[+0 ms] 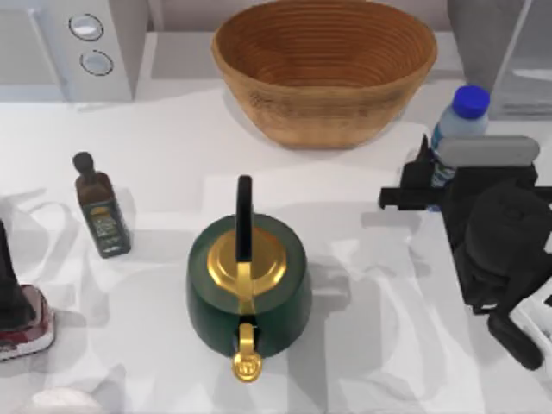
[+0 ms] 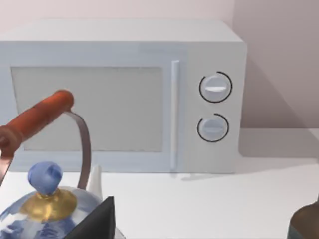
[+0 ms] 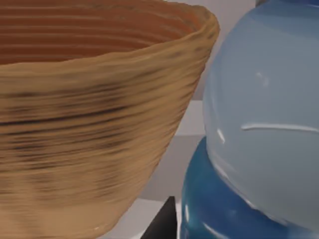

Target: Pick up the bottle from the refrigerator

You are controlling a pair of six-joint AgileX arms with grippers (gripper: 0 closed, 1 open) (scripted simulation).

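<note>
Bottle [image 1: 460, 121], pale bluish plastic with blue cap: my right gripper [image 1: 429, 181] is alongside, finger state unclear; next, confirm the grasp and lift.

The top view looks down on the wicker bowl [image 1: 324, 69]; the right wrist view sits close beside that bowl [image 3: 94, 124]; the left wrist view faces the microwave [image 2: 149, 94].

Simulated kitchen counter: microwave [image 2: 122, 94], kettle [image 1: 248, 286], wicker bowl [image 1: 324, 69].

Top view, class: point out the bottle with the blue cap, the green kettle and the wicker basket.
bottle [image 1: 470, 101], top view, on its blue cap.
green kettle [image 1: 289, 302], top view, on its dark green body.
wicker basket [image 1: 324, 60], top view, on its inner wall.
</note>
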